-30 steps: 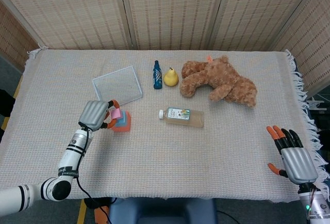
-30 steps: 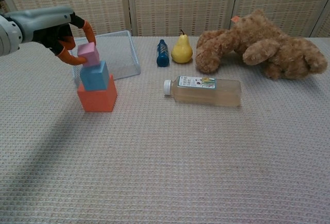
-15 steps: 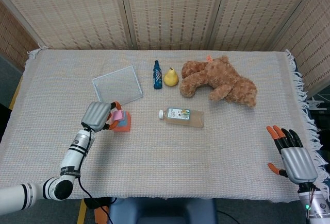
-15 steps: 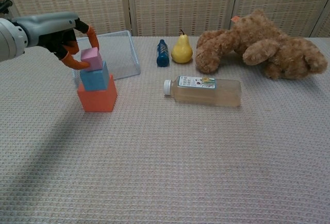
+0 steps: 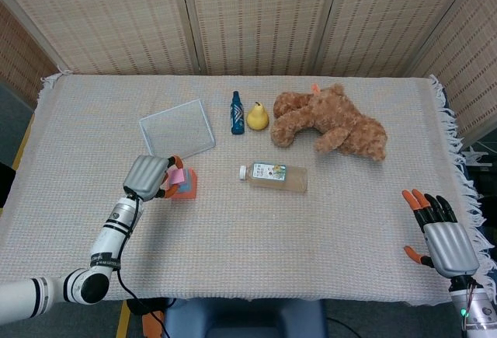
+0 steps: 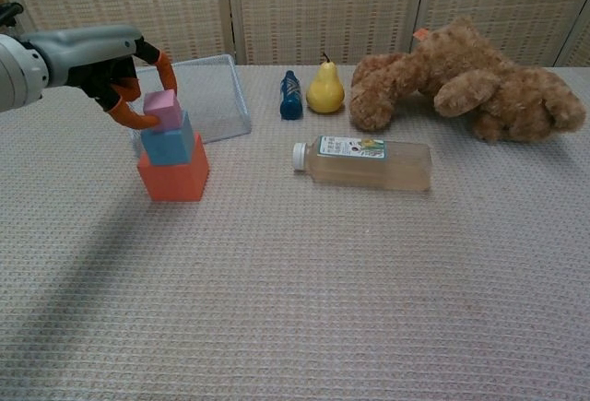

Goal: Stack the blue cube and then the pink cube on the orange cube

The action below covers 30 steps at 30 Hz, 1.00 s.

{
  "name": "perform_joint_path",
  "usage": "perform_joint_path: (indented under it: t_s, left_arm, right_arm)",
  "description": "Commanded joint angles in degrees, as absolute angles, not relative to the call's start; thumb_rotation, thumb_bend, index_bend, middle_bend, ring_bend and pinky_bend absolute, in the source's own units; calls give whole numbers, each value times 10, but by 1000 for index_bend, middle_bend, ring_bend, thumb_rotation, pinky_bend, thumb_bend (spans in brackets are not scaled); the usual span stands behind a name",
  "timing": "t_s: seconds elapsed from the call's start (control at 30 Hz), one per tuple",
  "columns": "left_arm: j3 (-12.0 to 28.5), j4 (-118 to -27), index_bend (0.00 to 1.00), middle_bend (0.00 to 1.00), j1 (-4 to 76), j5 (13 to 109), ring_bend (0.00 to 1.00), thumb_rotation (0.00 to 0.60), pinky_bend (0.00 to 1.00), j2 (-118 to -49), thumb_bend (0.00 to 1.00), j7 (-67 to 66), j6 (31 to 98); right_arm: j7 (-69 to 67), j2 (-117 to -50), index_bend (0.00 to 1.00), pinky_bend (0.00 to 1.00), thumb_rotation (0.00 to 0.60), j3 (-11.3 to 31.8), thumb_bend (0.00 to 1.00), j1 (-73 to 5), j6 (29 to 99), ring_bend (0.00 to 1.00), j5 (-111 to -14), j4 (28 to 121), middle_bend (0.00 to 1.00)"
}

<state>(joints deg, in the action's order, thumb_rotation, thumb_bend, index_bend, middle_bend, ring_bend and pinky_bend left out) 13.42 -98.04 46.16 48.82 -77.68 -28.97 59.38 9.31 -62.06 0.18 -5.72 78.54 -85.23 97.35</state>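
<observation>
Fingertips of the left hand pinch the pink cube, which sits on the blue cube atop the orange cube. Behind lies a clear tray, nothing visible inside. Rightward, a bottle lies flat, its label unreadable. Far right, the right hand hovers, fingers spread, holding nothing.

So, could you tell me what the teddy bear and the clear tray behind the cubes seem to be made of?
The teddy bear looks like soft plush: shaggy brown pile, limp limbs. The tray appears to be thin transparent plastic or acrylic: the cloth shows through it and its edges catch light. Glass can't be ruled out.
</observation>
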Motion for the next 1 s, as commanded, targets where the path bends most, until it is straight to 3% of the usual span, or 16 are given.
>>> perform_joint_path:
  t_s: [0.03,1.0]
  left_arm:
    - [132,-985,458,1000,463,485,1000,600,1000,-775,323,-293,596]
    - [125,-978,336,1000,472,483,1000,600,1000,-779,324,-291,609]
  right_arm:
    - [94,-621,0,0,600,2,84,-57,786,0,-853,974,0]
    - [90,-616,0,0,600,1,84,-53,792,0,-856,977,0]
